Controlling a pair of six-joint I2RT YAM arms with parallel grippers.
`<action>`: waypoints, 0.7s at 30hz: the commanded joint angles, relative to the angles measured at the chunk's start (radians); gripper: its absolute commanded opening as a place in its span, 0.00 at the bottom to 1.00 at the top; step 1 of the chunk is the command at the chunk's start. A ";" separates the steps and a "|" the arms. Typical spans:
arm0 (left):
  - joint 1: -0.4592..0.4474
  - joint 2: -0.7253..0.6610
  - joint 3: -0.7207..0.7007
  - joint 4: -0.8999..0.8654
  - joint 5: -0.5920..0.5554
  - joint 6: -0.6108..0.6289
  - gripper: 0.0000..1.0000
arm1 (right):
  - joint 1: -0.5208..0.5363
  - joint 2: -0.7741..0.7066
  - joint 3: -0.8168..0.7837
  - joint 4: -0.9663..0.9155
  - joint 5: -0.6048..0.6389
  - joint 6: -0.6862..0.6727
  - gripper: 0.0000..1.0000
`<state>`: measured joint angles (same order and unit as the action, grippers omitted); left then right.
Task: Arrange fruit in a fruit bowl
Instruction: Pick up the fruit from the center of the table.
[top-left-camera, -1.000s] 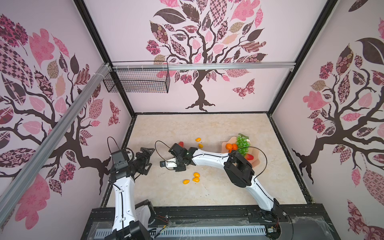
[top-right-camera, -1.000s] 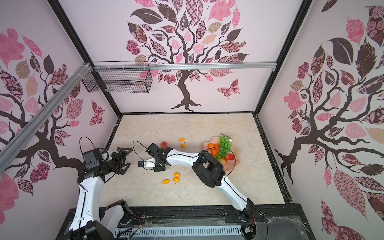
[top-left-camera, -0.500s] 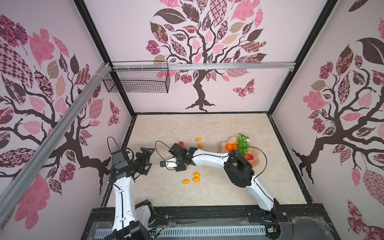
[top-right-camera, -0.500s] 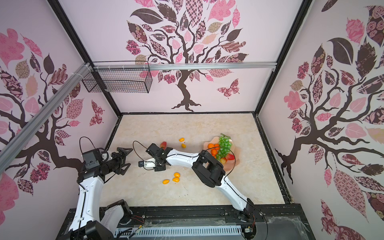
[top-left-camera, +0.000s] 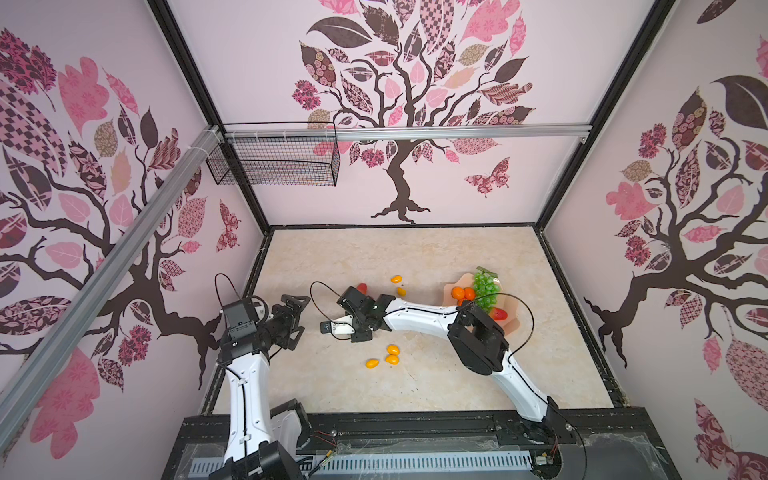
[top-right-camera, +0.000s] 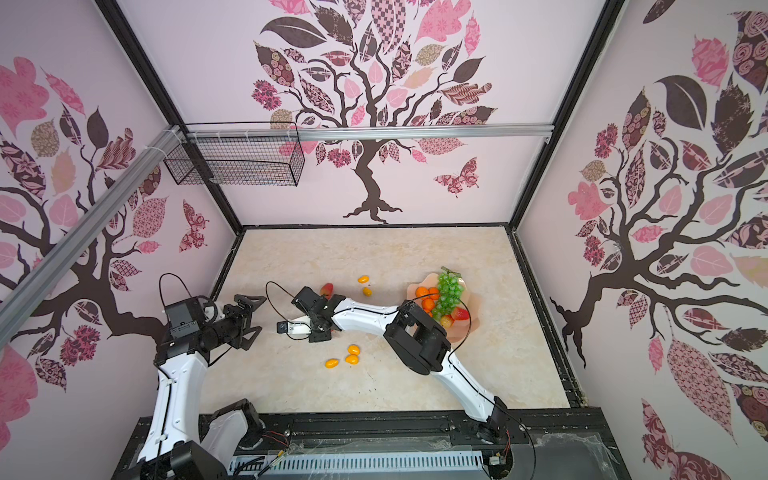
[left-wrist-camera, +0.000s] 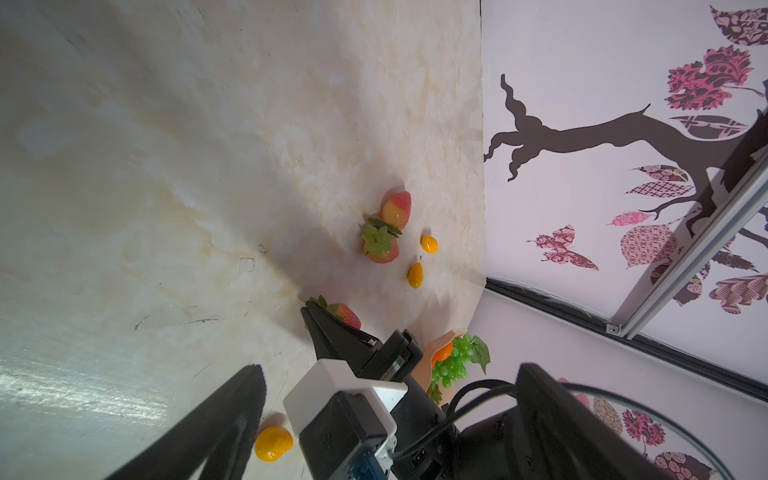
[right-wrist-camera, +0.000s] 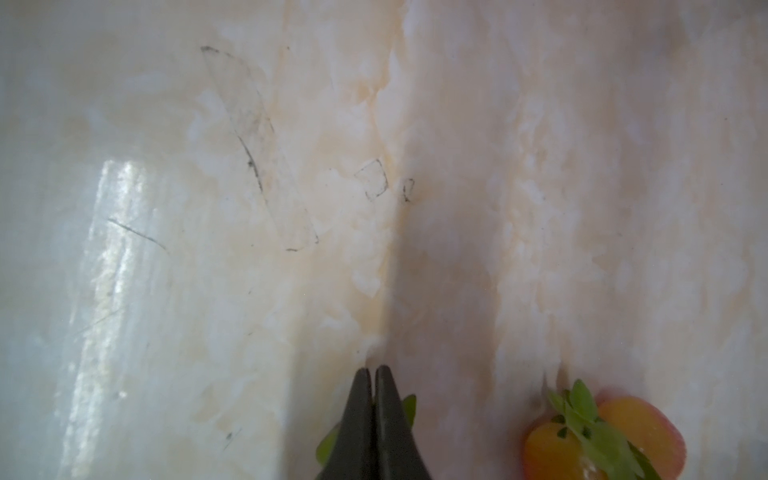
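My right gripper (right-wrist-camera: 372, 370) is shut on the green leafy top of a strawberry (left-wrist-camera: 345, 313) down on the table; leaf tips stick out on both sides of its fingers. In both top views this gripper (top-left-camera: 344, 298) hides that strawberry. Two more strawberries (left-wrist-camera: 395, 208) lie just beyond it, one of them showing in a top view (top-left-camera: 362, 287). The peach-pink fruit bowl (top-left-camera: 514, 318) at the right holds green grapes (top-left-camera: 484, 289), tangerines (top-left-camera: 459, 293) and a strawberry (top-left-camera: 498, 313). My left gripper (top-left-camera: 300, 316) hovers open and empty at the left, facing the right wrist.
Three small orange ovals (top-left-camera: 386, 357) lie together near the table's middle front, and two more (top-left-camera: 398, 284) sit behind the right arm. A black wire basket (top-left-camera: 274, 164) hangs on the back left wall. The right forearm (top-left-camera: 419, 318) spans from the bowl to the strawberries.
My right gripper's jaws have closed onto the strawberry's leafy top. Both arms have stayed almost where they were.
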<state>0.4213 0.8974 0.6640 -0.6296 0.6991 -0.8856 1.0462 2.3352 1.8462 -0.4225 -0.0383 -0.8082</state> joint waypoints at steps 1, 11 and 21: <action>0.005 0.004 0.021 -0.008 0.010 0.028 0.98 | 0.003 0.008 0.021 -0.009 -0.001 0.018 0.00; -0.036 0.013 0.043 0.001 -0.005 0.048 0.98 | -0.026 -0.177 -0.112 0.086 -0.022 0.044 0.00; -0.173 0.009 0.055 0.084 -0.041 0.006 0.98 | -0.096 -0.435 -0.343 0.133 -0.064 0.018 0.00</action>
<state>0.2794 0.9127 0.6754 -0.6003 0.6746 -0.8680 0.9730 2.0125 1.5433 -0.3004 -0.0814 -0.7845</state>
